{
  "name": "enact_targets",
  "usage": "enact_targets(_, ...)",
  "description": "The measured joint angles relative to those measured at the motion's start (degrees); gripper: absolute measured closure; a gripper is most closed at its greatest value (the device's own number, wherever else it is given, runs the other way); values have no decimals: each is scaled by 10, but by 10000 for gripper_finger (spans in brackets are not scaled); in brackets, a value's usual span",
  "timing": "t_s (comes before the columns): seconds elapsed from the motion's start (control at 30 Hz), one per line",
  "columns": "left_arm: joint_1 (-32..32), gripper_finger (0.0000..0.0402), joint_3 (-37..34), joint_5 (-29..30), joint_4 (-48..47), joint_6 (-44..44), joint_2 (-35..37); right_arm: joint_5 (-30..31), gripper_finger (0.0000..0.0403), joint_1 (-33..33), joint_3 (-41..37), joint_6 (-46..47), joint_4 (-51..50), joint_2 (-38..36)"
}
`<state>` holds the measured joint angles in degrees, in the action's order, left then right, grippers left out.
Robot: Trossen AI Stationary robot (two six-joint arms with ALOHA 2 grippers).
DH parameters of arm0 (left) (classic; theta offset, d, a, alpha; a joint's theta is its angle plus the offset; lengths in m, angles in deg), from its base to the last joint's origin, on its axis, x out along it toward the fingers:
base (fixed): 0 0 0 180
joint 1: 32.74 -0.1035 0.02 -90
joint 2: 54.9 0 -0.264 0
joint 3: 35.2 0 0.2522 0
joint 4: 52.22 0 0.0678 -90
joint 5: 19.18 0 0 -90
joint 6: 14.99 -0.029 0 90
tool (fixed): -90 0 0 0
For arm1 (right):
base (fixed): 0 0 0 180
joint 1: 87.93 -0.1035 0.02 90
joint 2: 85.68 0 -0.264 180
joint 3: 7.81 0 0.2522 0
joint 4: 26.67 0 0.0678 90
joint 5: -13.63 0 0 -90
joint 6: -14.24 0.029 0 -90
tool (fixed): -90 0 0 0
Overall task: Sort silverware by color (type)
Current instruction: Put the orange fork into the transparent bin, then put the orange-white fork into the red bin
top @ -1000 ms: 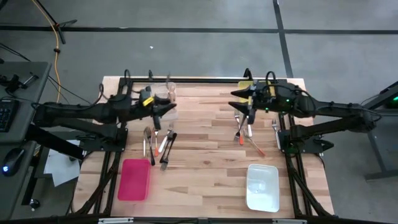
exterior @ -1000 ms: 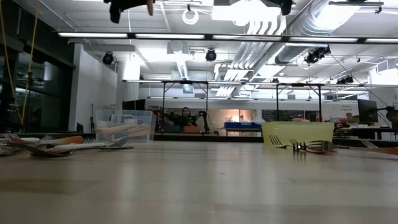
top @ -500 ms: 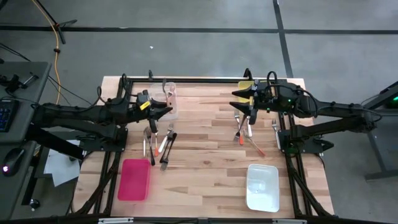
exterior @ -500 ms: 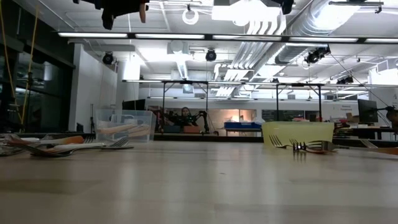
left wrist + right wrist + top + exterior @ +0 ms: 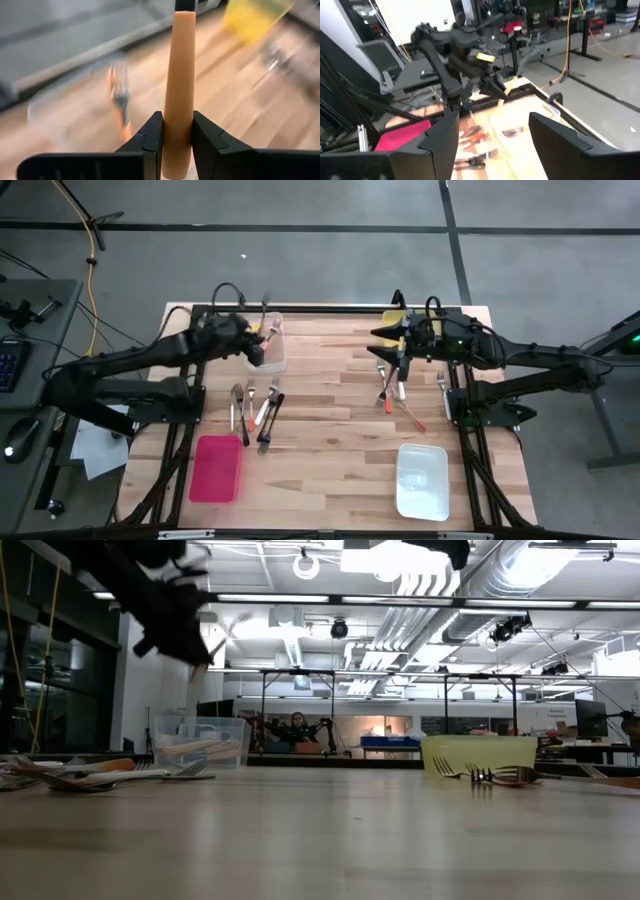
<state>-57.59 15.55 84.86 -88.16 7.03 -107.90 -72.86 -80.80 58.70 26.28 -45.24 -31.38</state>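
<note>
- The left hand (image 5: 176, 145) is clenched on an orange-handled utensil (image 5: 179, 85), its two dark fingers (image 5: 150, 142) pressing the handle from both sides; the handle stands straight up out of the grip.
- From above, the left hand (image 5: 252, 340) sits over the far left part of the bench (image 5: 330, 450), at the clear bin (image 5: 274, 350), with the held utensil's metal end (image 5: 265, 302) reaching beyond the bin's far edge.
- In the low view the left arm (image 5: 165, 615) slants down from the upper left above the clear bin (image 5: 200, 743), which holds orange-handled pieces.
- The right hand (image 5: 492, 135) is released, its fingers (image 5: 440, 137) spread wide with nothing between them.
- From above, the right hand (image 5: 398, 343) hovers over the far right part of the bench, just beside the yellow bin (image 5: 394, 318).
- Under and near the right hand lies a small cluster of silverware (image 5: 392, 387): a red-handled piece, metal forks, and an orange-handled one farther toward the near edge.
- A second cluster of silverware (image 5: 257, 408) lies on the left side, near the clear bin, with dark, metal and one red-handled piece.
- A pink bin (image 5: 216, 468) sits at the near left, a white bin (image 5: 421, 480) at the near right.
- In the low view forks (image 5: 485, 776) lie in front of the yellow bin (image 5: 478, 753), and a person sits far off in the room behind.
</note>
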Motion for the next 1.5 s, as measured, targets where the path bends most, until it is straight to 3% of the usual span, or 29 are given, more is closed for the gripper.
enact_targets(0.2,-54,350,0,-33,-16,0,-100,0,178,0,0,31,-4,24)
enact_targets(0.5,-60,350,0,-43,-25,6,-202,0,178,0,0,35,-12,42)
enact_targets(1.0,-60,349,0,-27,-32,52,-235,0,178,0,0,34,-10,42)
enact_targets(1.27,-60,245,-1,-34,-35,69,-237,0,178,0,0,34,-10,42)
enact_targets(1.5,-60,220,-1,-46,-33,69,-222,0,178,0,0,29,-10,42)
